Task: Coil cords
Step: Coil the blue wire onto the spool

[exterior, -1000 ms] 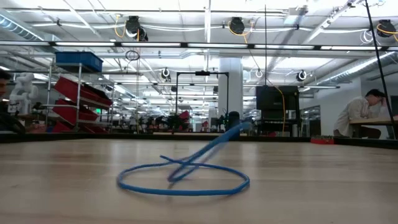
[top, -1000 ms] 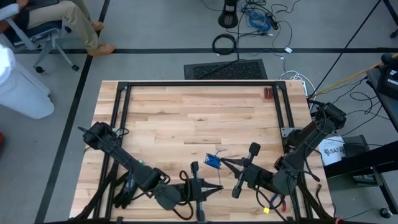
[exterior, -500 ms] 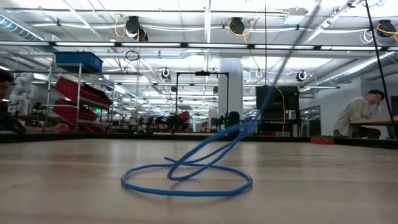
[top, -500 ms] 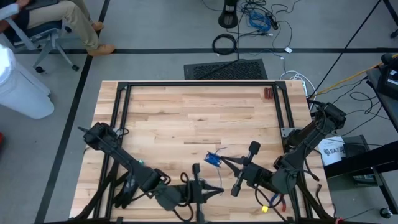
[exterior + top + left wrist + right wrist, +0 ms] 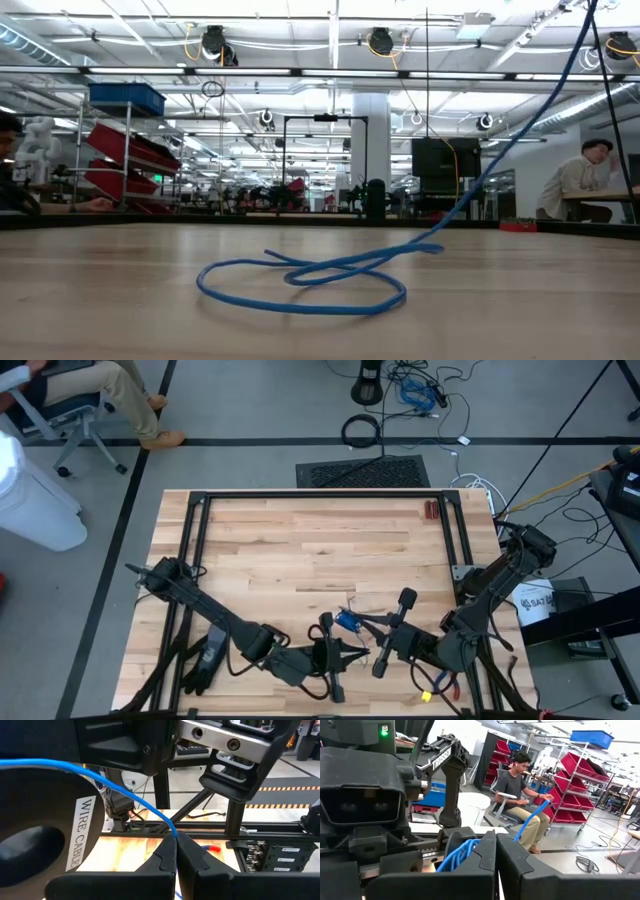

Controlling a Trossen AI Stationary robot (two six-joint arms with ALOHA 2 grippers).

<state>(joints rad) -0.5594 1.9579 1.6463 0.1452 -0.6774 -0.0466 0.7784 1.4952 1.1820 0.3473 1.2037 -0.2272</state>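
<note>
While the right gripper (image 5: 358,622) clamps the cord (image 5: 300,285) bundle, the left gripper (image 5: 352,651) beside it pinches the tail to wind it.

The room is big and bright, with long ceiling lights (image 5: 300,45), red shelves (image 5: 125,155), and a grey floor (image 5: 250,455).

Left gripper (image 5: 175,851) closed on thin blue wire (image 5: 107,781), black cable spool (image 5: 45,830) beside it
</note>
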